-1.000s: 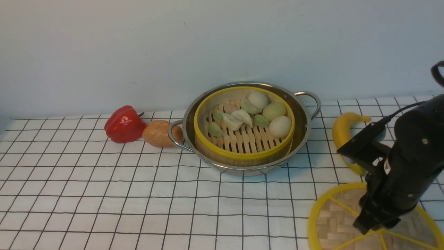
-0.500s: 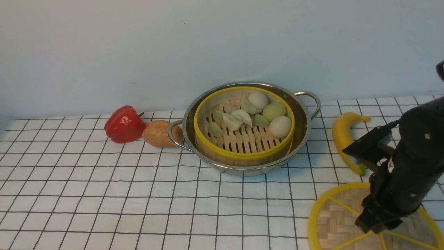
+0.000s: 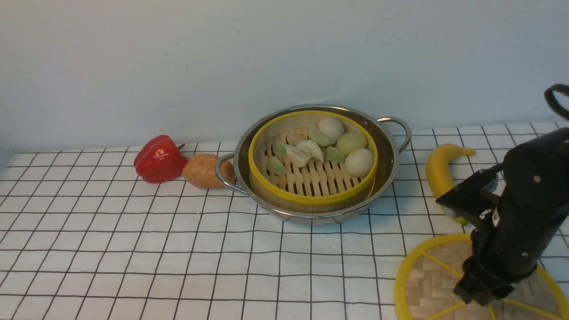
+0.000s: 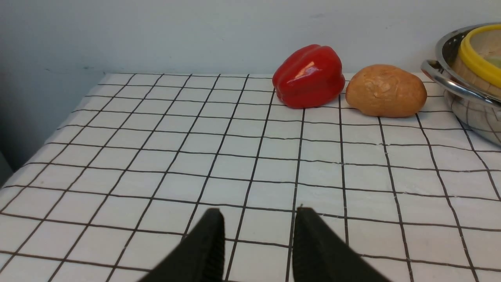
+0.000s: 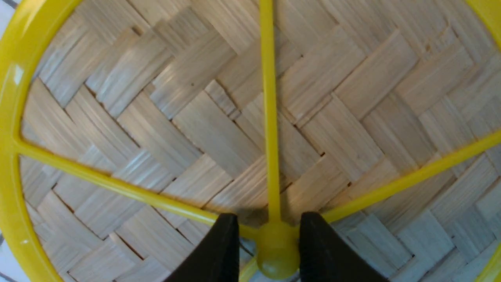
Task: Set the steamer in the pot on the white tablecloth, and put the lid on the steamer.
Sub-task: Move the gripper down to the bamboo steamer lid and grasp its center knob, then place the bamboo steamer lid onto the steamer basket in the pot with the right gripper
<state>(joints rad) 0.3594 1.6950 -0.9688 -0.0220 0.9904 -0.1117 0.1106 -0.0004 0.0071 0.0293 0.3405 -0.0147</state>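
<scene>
The steamer (image 3: 311,198), a bamboo basket with a yellow rim and pale dumplings and buns, sits inside the steel pot (image 3: 386,151) on the white tablecloth (image 3: 133,249). The lid (image 3: 426,284), a woven disc with yellow spokes, lies flat on the cloth at the front right. My right gripper (image 3: 478,298) points down onto its centre. In the right wrist view the gripper (image 5: 268,223) is open, its fingers either side of the lid's yellow knob (image 5: 277,250), with a gap on one side. My left gripper (image 4: 258,219) hangs open over bare cloth, well away from the pot (image 4: 465,102).
A red pepper (image 3: 159,159) and a brown bread roll (image 3: 202,170) lie just left of the pot's handle. A banana (image 3: 438,171) lies right of the pot, behind the lid. A pale wall stands close behind everything.
My right arm has sunk slightly toward the lid, with small shifts sideways. Its jaws keep the same width. The pot, steamer and lid have not moved.
</scene>
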